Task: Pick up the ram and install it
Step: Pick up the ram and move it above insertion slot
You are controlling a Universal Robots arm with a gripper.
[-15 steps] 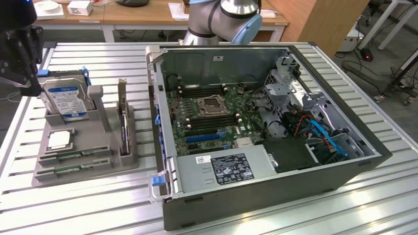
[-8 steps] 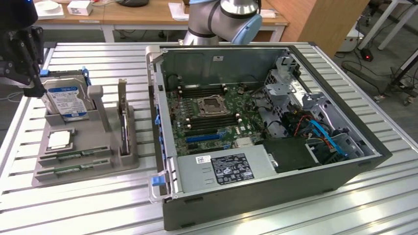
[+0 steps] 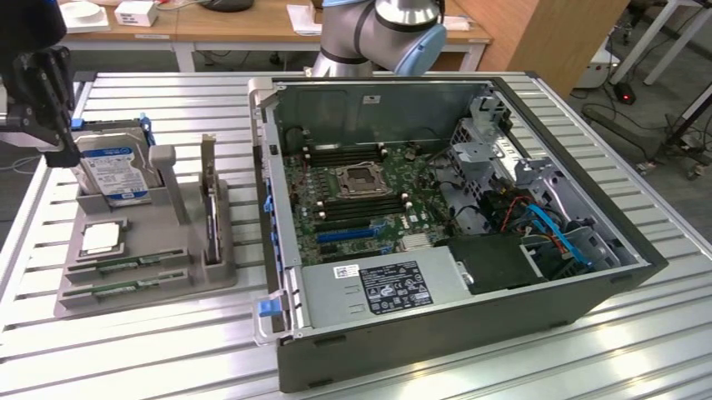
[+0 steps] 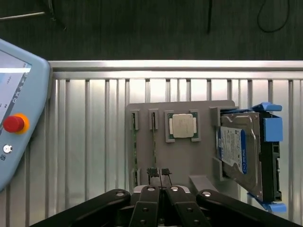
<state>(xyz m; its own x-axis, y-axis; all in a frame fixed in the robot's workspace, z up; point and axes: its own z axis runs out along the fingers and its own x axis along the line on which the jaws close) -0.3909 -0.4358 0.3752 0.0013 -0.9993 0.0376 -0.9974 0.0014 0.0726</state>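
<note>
Gripper (image 4: 159, 174) was closed, empty, over the tray (image 3: 167, 242). Hard drive (image 3: 115, 172) and processor (image 3: 100, 238) sat beside two thin green ram sticks (image 3: 125, 267), exterior view's lower left.

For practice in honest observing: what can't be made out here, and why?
- Wrist view: one end of a thin green ram stick, covered by the black gripper.
- Exterior view: lower part of the silver blue-labelled hard drive, sunk in the grey plastic holder.
- Exterior view: print on the power supply's label, too small.
</note>
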